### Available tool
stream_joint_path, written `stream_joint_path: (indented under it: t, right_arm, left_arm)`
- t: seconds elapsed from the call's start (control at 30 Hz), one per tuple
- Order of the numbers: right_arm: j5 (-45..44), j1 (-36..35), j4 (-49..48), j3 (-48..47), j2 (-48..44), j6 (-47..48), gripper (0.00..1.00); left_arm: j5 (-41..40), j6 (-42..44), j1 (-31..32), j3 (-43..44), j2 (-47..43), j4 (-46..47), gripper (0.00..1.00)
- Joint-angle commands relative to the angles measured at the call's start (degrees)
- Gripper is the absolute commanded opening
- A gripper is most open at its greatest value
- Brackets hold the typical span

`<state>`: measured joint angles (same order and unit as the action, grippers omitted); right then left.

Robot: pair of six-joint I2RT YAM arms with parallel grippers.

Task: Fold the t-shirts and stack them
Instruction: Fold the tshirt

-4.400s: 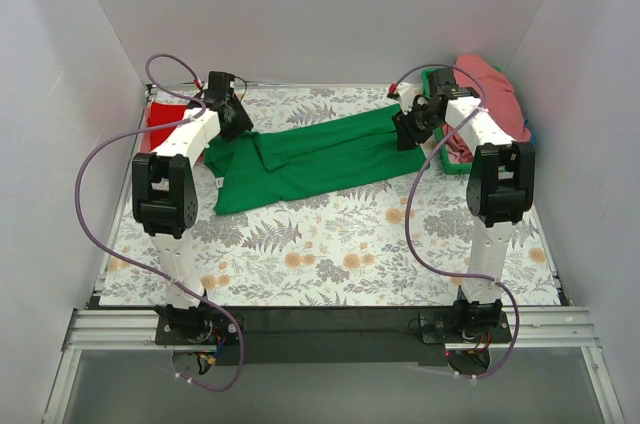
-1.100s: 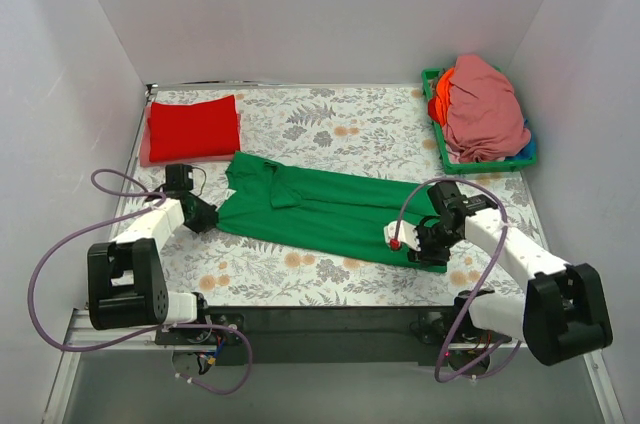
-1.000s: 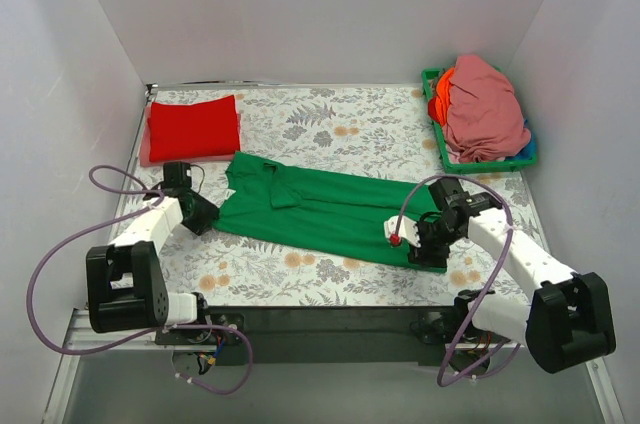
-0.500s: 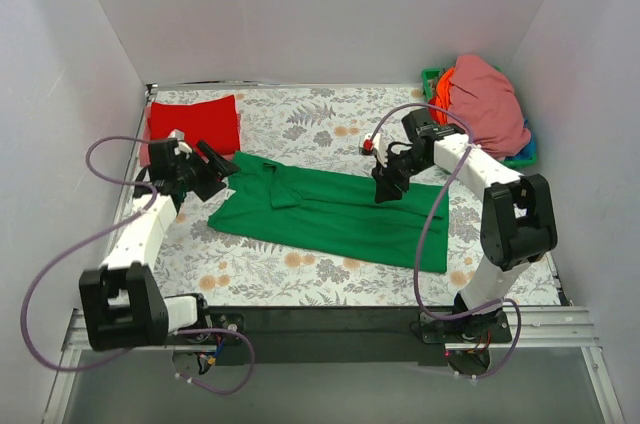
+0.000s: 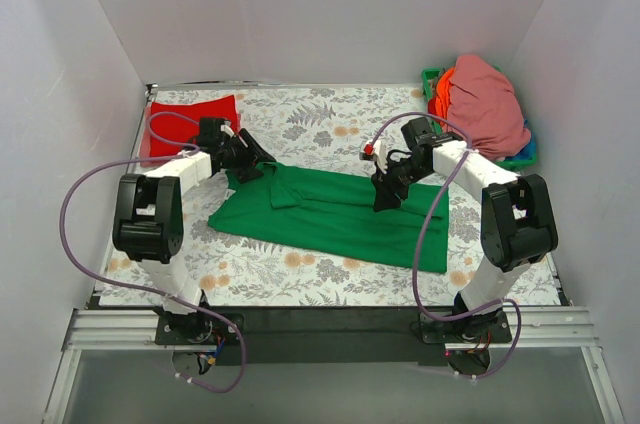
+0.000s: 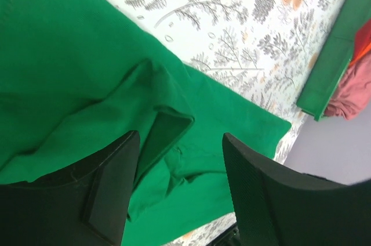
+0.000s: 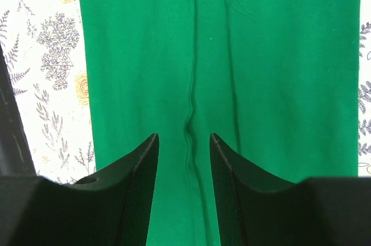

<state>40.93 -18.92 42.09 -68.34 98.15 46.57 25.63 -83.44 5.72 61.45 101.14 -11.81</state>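
You see the green t-shirt [image 5: 330, 216] lying mid-table, with both grippers' jaws parted and empty above it: left gripper [image 6: 179, 141] over a rumpled fold, right gripper [image 7: 183, 137] over a seam. The pink t-shirt [image 5: 487, 104] hides most of the basket [image 5: 431, 84] and the orange t-shirt [image 5: 443, 96].

Overhead view; both wrist close-ups above green t-shirt [image 5: 330, 219]

The green t-shirt [image 5: 330, 216] is matt cloth; the tablecloth [image 5: 340, 124] smooth, floral-printed.
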Motion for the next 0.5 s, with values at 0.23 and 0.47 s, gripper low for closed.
stream_joint_path:
  t: [0.23, 0.47]
  right_arm:
    - [2.1, 0.4, -1.4, 0.7, -1.8, -0.6, 0.47]
    - [2.3, 0.5, -1.5, 1.3, -2.0, -0.3, 0.47]
  left_arm:
    - [-3.7, -0.4, -0.4, 6.1, 5.9, 0.9, 0.4]
    - [-3.6, 0.3, -0.4, 7.6, 7.8, 1.0, 0.28]
